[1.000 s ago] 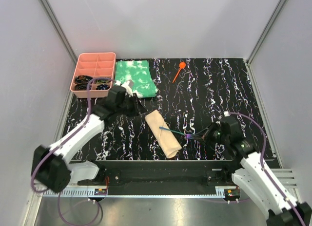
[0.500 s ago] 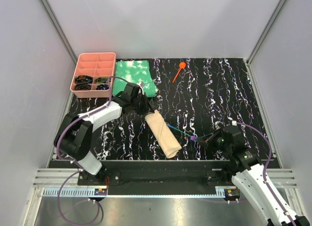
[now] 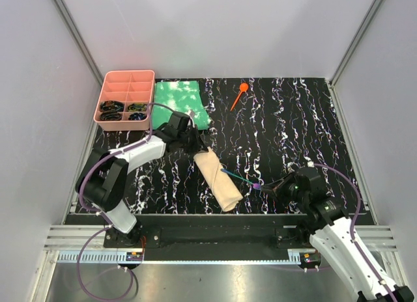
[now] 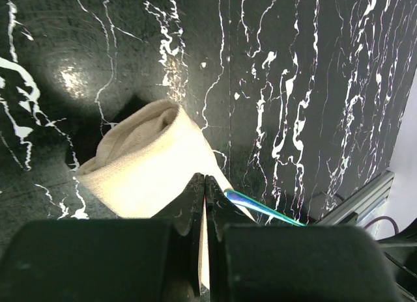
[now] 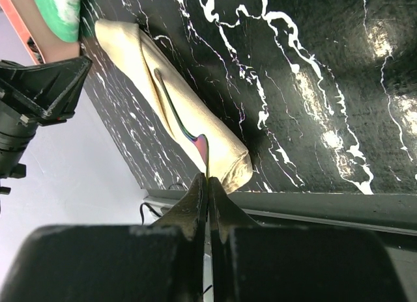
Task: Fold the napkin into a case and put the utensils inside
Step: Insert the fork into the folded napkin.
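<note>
Sliding the teal utensil into the folded napkin

My right gripper [image 3: 264, 185] is clamped on the teal utensil [image 3: 236, 176], whose tip lies in the napkin [image 3: 221, 188], near the table's front middle; my left gripper [image 3: 197, 148] pinches the napkin's far end; next, I judge: push deeper, release, fetch the orange spoon [image 3: 240, 94], well apart on the black marbled table [image 3: 300, 120]; grey walls around.

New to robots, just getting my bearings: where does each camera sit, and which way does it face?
Top external: above and behind the arms, looking down at the table; both arms show.
Left wrist: on the left arm, looking past its left claw, shut on the napkin.
Right wrist: on the right arm, looking past its right claw, holding the blue utensil.
Shared: napkin and utensil appear in all three.
</note>
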You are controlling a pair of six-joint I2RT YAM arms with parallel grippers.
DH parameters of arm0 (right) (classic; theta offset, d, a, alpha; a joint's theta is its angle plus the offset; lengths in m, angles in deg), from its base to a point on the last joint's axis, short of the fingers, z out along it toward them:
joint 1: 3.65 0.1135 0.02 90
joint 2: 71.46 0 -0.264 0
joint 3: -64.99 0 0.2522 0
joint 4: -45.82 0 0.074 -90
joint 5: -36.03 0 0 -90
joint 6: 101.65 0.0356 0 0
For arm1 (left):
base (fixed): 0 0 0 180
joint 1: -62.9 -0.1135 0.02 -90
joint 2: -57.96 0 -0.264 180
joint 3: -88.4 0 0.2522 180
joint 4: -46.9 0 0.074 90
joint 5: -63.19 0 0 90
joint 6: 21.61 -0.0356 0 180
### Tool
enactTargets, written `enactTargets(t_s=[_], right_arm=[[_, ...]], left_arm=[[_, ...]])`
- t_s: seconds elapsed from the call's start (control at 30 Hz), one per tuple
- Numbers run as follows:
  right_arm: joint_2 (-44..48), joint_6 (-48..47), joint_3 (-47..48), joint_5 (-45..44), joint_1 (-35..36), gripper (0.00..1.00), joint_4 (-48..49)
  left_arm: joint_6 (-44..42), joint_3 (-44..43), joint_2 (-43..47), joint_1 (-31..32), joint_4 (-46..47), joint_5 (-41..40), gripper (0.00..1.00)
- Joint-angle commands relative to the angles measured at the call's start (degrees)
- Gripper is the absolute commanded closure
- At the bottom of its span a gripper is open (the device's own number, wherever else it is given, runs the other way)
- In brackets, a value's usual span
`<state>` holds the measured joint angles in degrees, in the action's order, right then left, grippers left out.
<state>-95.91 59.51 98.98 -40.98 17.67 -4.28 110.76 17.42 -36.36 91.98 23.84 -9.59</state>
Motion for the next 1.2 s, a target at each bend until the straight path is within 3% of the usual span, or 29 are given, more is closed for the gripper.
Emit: enactTargets(t_s=[0.0,0.47,0.63,0.87,1.17], right_arm=[[-0.5,-1.3,-1.2,1.9,0.2,1.00,2.9],[-0.6,3.0,-7.3,1.5,0.8,1.00,15.9],[-6.0,4.5,-8.0,-0.1,4.9,1.00,22.4],[-11.6,9.6,-8.2,-12.4,16.6,1.00,28.2],[-12.7,14.1,-11.2,-20.8,20.2,1.00,34.7]], left_arm=[[0.3,-1.9,-1.2,0.9,3.1,-0.2,0.98],[1.1,-1.4,-3.5,1.7,4.1,-2.5,1.00],[1.2,-1.1,-3.1,1.8,4.2,-2.9,1.00],[1.3,-0.3,-2.1,1.8,4.1,-3.8,1.00],[2.5,2.6,-0.2,1.9,5.0,-6.1,1.00]])
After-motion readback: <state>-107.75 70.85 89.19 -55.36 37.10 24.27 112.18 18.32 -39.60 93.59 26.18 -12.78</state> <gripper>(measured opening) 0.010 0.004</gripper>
